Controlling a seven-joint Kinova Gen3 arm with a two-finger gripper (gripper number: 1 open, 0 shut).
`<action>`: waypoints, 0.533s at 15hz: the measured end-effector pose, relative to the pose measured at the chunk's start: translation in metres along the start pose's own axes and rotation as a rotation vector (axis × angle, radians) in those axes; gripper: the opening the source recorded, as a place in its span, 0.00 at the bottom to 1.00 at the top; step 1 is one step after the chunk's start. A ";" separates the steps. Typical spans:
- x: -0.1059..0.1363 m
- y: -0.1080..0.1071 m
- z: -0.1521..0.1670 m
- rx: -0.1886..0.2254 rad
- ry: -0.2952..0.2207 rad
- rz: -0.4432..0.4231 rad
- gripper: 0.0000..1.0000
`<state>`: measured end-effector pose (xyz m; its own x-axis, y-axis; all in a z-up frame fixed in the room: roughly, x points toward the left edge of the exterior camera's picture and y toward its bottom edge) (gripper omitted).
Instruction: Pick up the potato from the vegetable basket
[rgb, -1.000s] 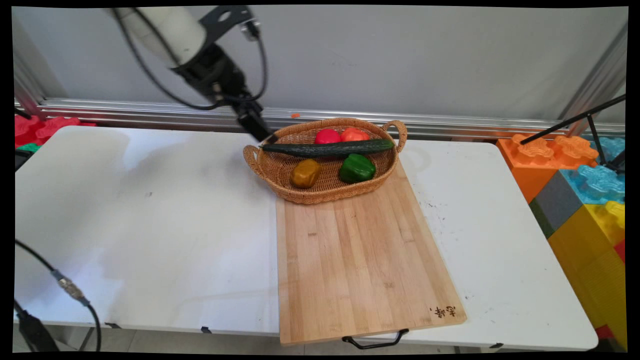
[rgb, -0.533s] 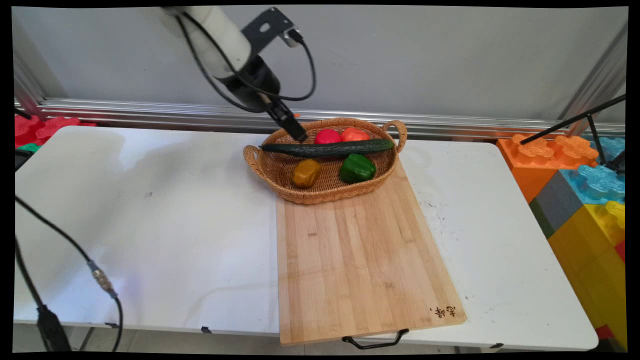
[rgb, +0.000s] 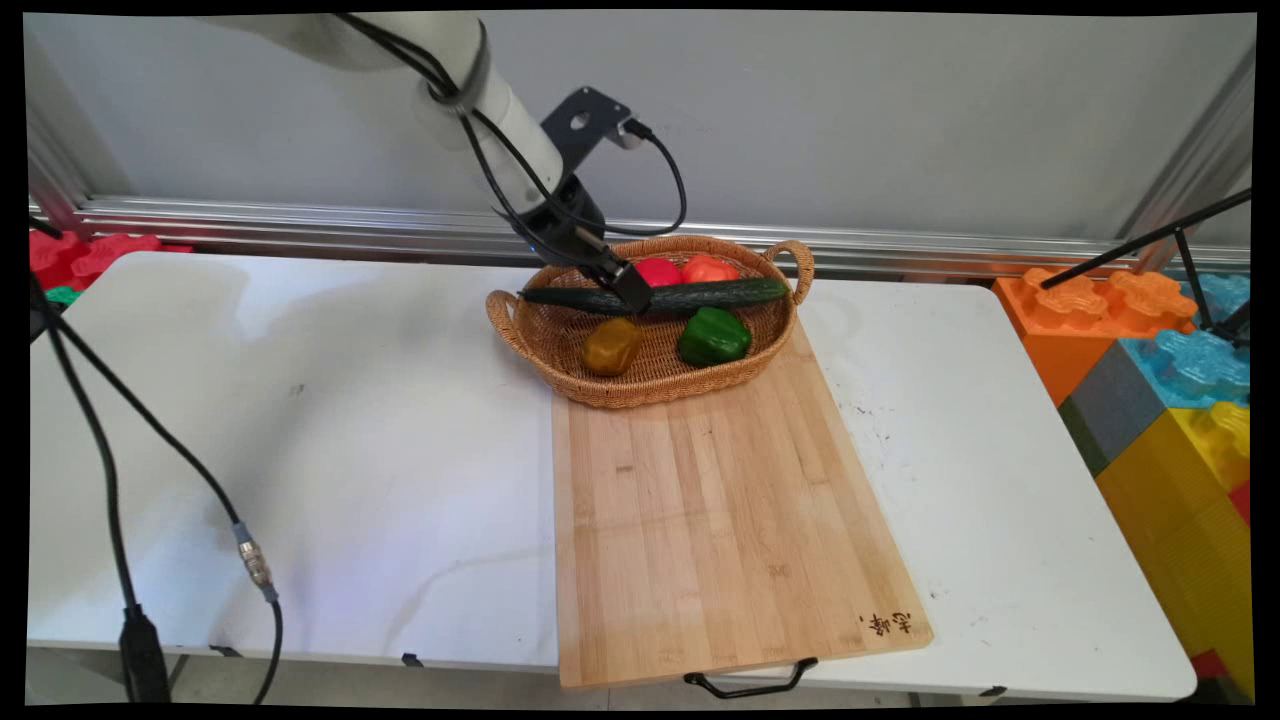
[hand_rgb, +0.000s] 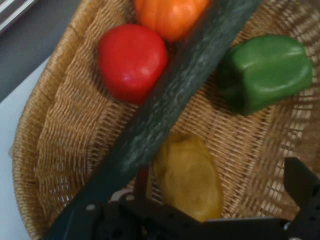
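The jaws stand released, spread wide. In the hand view one black finger (hand_rgb: 301, 186) rises well off to one side, and the other side is lost in the dark linkage by the cucumber's near end.

They hang low over the cucumber (rgb: 720, 293), at a spot toward its left end in the main view. Whether they touch it cannot be told. In the hand view the cucumber (hand_rgb: 185, 85) runs on a slant just ahead of the jaws, from one lower corner to the far upper side.

Directly ahead of the jaws, on the near side of the cucumber, lies a yellow pepper (hand_rgb: 189, 175). A green pepper (hand_rgb: 265, 70) sits further out beside it. Beyond the cucumber are a red round fruit (hand_rgb: 132, 61) and an orange one (hand_rgb: 170, 15), close together.

All five lie in a woven basket (rgb: 600, 390) with a handle at each end, directly below the jaws. The cucumber rests across it from rim to rim.

Its near part sits on the far end of a wooden cutting board (rgb: 720, 520), which reaches away from the jaws to the near edge of the white worktop (rgb: 300, 400). Well apart from the jaws, past the worktop's right end, stand big coloured toy blocks (rgb: 1170, 400).
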<state>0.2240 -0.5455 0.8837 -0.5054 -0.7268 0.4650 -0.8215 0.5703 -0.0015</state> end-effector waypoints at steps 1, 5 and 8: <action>-0.001 -0.001 0.007 0.007 -0.006 -0.013 1.00; -0.009 -0.003 0.032 0.030 -0.034 -0.066 1.00; -0.013 -0.004 0.046 0.042 -0.048 -0.094 1.00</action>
<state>0.2217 -0.5560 0.8365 -0.4366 -0.7946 0.4219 -0.8759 0.4825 0.0023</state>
